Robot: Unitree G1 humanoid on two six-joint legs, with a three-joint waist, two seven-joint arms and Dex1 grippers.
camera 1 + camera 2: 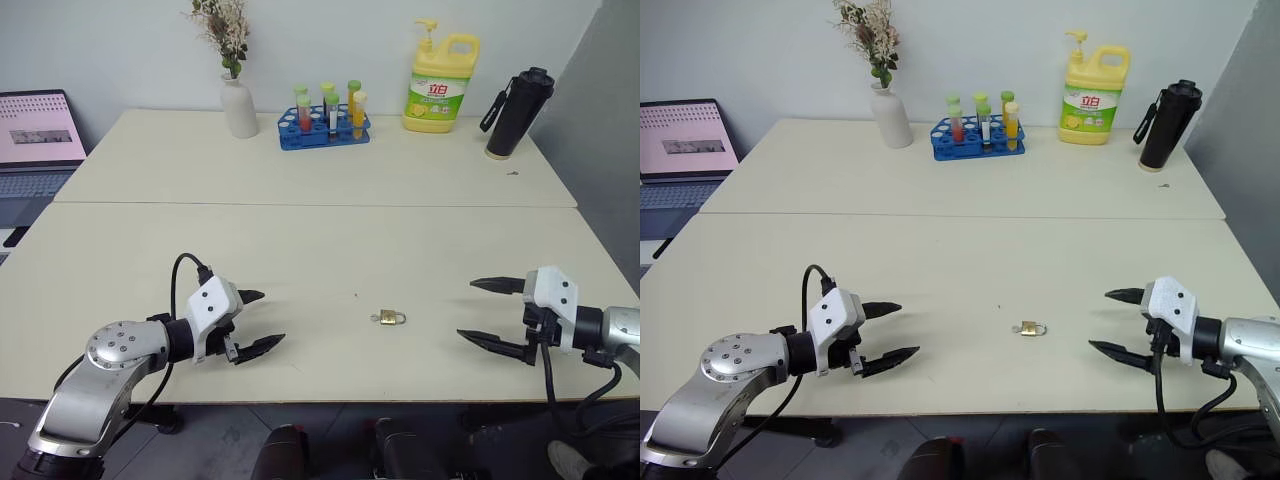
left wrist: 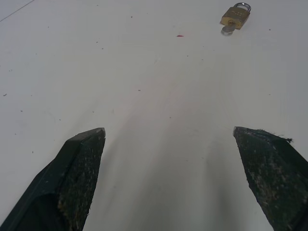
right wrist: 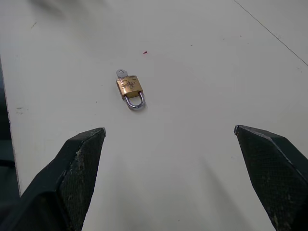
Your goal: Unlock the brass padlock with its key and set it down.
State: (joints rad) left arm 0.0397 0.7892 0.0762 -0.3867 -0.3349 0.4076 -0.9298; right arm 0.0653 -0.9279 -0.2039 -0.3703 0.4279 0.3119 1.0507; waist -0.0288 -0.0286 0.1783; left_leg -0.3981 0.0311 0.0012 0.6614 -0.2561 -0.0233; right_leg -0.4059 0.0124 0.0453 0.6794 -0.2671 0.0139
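Brass padlock [image 1: 391, 318] with key [image 3: 120, 73] inserted lies flat on bench [image 1: 300, 240], between left gripper [image 1: 256, 321] and right gripper [image 1: 487, 311]; both jaws spread wide, gripping nothing.

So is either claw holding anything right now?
No. Both the left gripper and right gripper are open and empty; the padlock lies on the table between them.

Two black left gripper fingers [image 2: 77, 178] stand wide apart above a pale table [image 2: 154, 120], well short of the small brass padlock [image 2: 235, 15] with its silver key [image 2: 227, 30].
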